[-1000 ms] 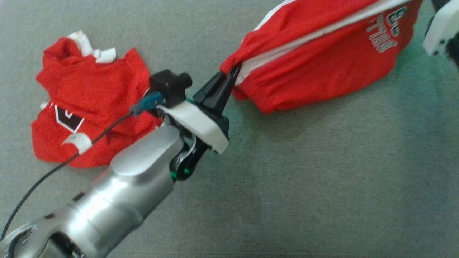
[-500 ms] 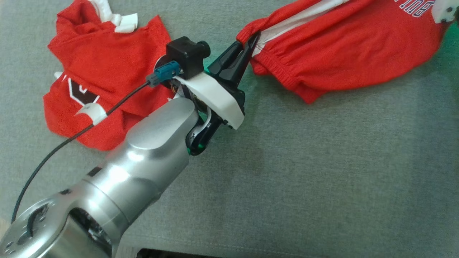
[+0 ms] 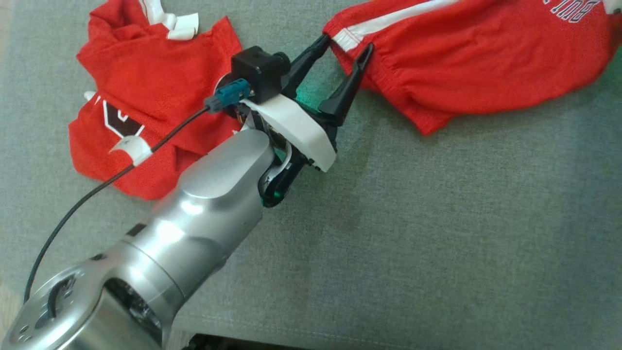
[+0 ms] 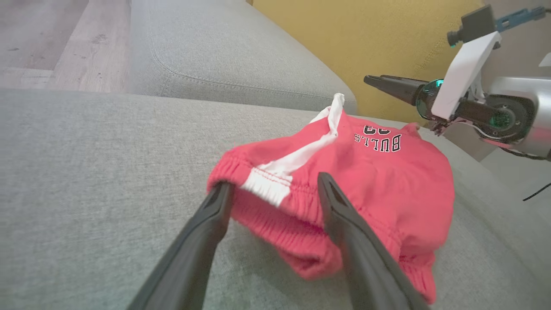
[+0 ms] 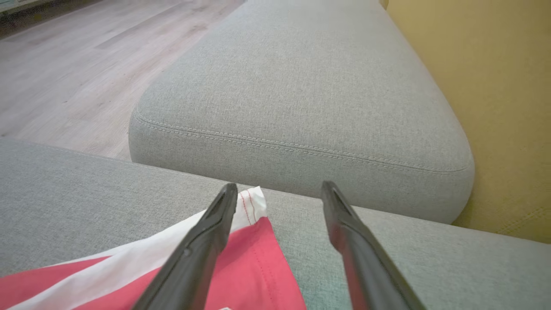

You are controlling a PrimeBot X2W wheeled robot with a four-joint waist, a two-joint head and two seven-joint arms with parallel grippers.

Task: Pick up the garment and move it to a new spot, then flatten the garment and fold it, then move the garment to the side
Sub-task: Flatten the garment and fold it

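The garment, red shorts (image 3: 461, 63) with a white side stripe and "BULLS" print, lies bunched on the grey cushion (image 3: 437, 218). My left gripper (image 3: 346, 43) is open, its two dark fingers standing either side of the elastic waistband corner (image 4: 267, 189) without pinching it. In the left wrist view the shorts (image 4: 366, 172) spread away from that gripper (image 4: 273, 183). My right gripper (image 5: 280, 186) is open too, over the far hem, where the white stripe end (image 5: 254, 202) lies beside its left finger. From the left wrist camera that right gripper (image 4: 387, 84) hovers above the shorts' far end.
A second red garment, a jersey (image 3: 146, 82) with white trim, lies crumpled at the cushion's left. Another grey cushion (image 5: 301, 86) adjoins beyond the shorts, with a yellow wall (image 5: 495, 86) on one side and wooden floor (image 5: 64, 64) on the other.
Both grippers have opened and let go of the shorts, which now rest slack on the cushion. The head camera has shifted, so the whole scene sits slightly differently.
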